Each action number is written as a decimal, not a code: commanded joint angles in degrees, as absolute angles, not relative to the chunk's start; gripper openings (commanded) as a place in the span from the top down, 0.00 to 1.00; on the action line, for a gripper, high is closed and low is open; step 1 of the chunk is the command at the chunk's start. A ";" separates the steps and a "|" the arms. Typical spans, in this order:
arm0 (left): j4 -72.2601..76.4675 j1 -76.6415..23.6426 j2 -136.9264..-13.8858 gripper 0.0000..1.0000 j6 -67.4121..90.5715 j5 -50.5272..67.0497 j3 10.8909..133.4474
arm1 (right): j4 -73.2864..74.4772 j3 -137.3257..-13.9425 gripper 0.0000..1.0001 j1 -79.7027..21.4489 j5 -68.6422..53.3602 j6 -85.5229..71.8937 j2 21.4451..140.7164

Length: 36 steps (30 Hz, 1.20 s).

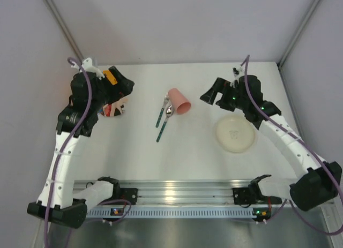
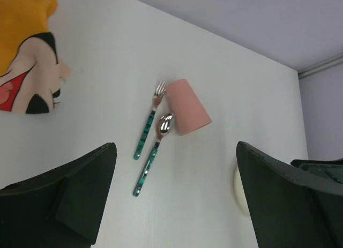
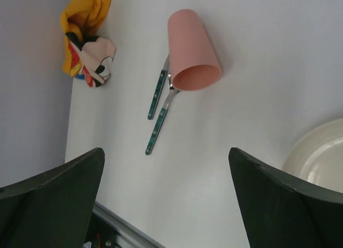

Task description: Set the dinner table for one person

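The white dinner table (image 1: 134,157) carries a pink cup (image 1: 179,102) lying on its side, a green-handled fork (image 1: 162,113) and spoon (image 1: 163,126) beside it, and a cream plate (image 1: 236,134) at the right. My left gripper (image 1: 124,91) is open and empty at the far left, over a crumpled orange Mickey Mouse placemat (image 1: 111,107). My right gripper (image 1: 210,96) is open and empty, hovering between the cup and the plate. The left wrist view shows the placemat (image 2: 27,50), fork (image 2: 148,129), spoon (image 2: 153,154) and cup (image 2: 186,107). The right wrist view shows the cup (image 3: 193,50) and plate (image 3: 319,162).
An aluminium rail (image 1: 177,192) runs along the table's near edge. Grey walls close in the back and both sides. The placemat (image 3: 88,39) lies bunched against the left wall.
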State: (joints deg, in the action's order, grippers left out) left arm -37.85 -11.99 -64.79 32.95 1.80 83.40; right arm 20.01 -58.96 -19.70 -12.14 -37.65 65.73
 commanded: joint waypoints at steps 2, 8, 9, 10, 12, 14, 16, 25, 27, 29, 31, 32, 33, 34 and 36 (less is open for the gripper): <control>-45.62 -11.16 -57.32 0.01 33.07 -5.55 75.35 | 23.90 -73.44 0.00 -28.19 -16.97 -35.96 75.82; -56.34 -10.37 -60.55 0.01 34.89 -17.13 74.10 | 33.65 -95.04 0.00 -42.09 -15.91 -32.87 99.70; -55.73 -10.02 -60.90 0.02 34.20 -17.66 73.31 | 35.32 -97.79 0.00 -44.01 -16.17 -32.78 102.28; -55.20 -9.58 -61.34 0.02 34.02 -17.58 72.69 | 35.68 -100.08 0.00 -44.82 -16.52 -32.96 104.65; -53.88 -8.79 -61.43 0.02 34.01 -16.53 70.85 | 36.29 -105.80 0.00 -45.87 -18.19 -33.66 111.58; -52.12 -8.61 -61.70 0.03 34.19 -14.25 69.53 | 36.47 -110.01 0.00 -45.88 -19.07 -34.89 117.82; -51.59 -8.53 -61.96 0.07 34.63 -11.62 69.17 | 36.56 -112.49 0.00 -45.70 -18.46 -36.20 121.45; -49.75 -8.53 -57.84 0.11 37.09 -5.89 62.85 | 32.79 -123.57 0.33 -42.02 -18.36 -43.66 138.33; -50.01 -8.61 -57.83 0.13 36.74 -4.75 62.58 | 30.16 -123.49 0.51 -40.70 -19.68 -44.91 140.09; -50.19 -8.53 -57.83 0.14 36.48 -4.31 62.40 | 28.83 -123.05 0.60 -39.99 -19.86 -45.53 141.06; -50.45 -8.61 -57.92 0.15 36.04 -4.22 62.49 | 27.69 -122.09 0.67 -38.85 -19.51 -45.96 141.33; -50.45 -8.61 -57.92 0.15 35.86 -4.22 62.58 | 27.34 -120.43 0.69 -38.50 -19.34 -46.14 141.15; -50.54 -8.61 -58.01 0.15 35.60 -4.13 62.75 | 26.99 -119.37 0.72 -37.63 -19.34 -46.32 140.98; -50.62 -8.61 -58.36 0.16 35.42 -4.04 62.75 | 26.90 -118.22 0.75 -37.27 -19.25 -46.23 140.80; -50.80 -8.61 -58.53 0.16 35.07 -3.87 62.93 | 26.72 -113.66 0.81 -36.13 -19.60 -45.53 139.40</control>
State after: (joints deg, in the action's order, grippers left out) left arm -51.55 -8.71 -58.87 35.86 -5.06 62.48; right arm 28.23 -117.14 -37.58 -19.46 -45.08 140.94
